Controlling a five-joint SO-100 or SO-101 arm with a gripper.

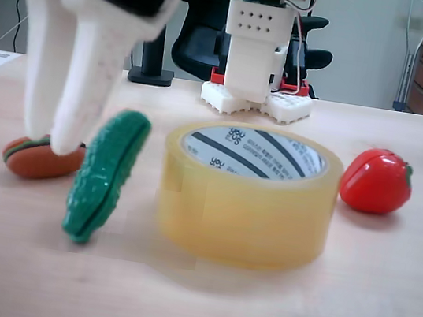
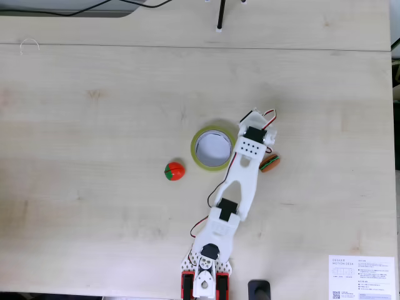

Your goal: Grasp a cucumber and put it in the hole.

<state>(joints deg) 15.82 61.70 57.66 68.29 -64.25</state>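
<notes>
Four things sit on the pale wood-grain bench (image 1: 380,311), which is smooth and matte. Largest is the white plastic arm (image 2: 240,187), jointed and blocky, reaching from its base at the lower edge of a fixed view up to the tape roll. Next comes the tape roll (image 1: 244,219), a thick ring of glossy, translucent yellowish film; its hole (image 1: 254,150) is round, ringed by a white core printed with black stripes and text. The end effector (image 1: 60,132) hangs at the left of a fixed view, two long white fingers with a rough, grainy surface, tips close together; whether they pinch anything cannot be told. The cucumber (image 1: 105,174), dark green, bumpy and slightly curved, is tilted, at those fingertips, left of the roll, its lower end toward the bench. A shiny red toy tomato (image 1: 377,181) lies right of the roll, and a flat orange-brown toy burger (image 1: 32,160) lies behind the fingertips.
</notes>
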